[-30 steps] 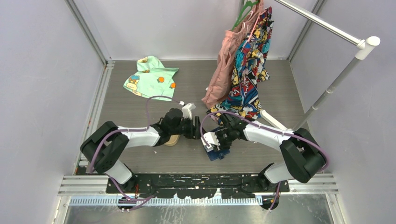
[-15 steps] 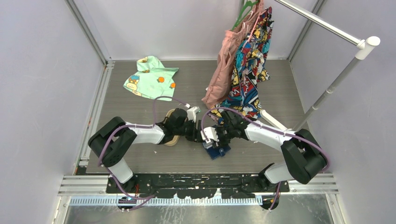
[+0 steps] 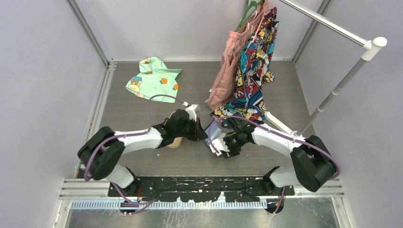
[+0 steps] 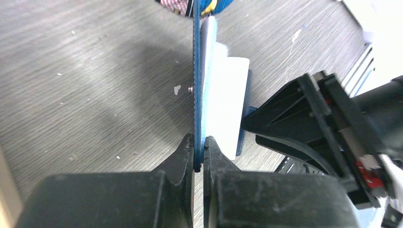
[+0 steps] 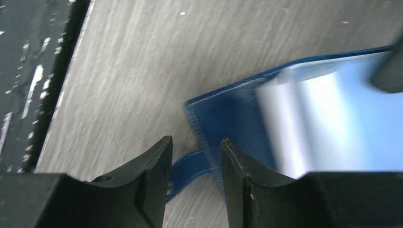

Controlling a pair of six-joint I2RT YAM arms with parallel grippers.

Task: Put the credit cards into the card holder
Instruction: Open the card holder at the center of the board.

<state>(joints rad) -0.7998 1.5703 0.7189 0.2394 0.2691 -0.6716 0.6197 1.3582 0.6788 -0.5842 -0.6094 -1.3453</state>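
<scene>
Fig.: L gripper [image 4: 199, 145] clamped on card holder [image 5: 228, 114] edge; R gripper [image 5: 195, 142] jaws apart at its corner. Step: opening holder. Next: R likely needs opposite flap, to spread pockets.

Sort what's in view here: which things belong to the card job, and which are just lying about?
Job: card holder, pinched by the left gripper; right gripper at its corner. No credit card clearly shows.
Lying about: tan tray, green shirt, pink garment and comic-print garment on the rack.
</scene>
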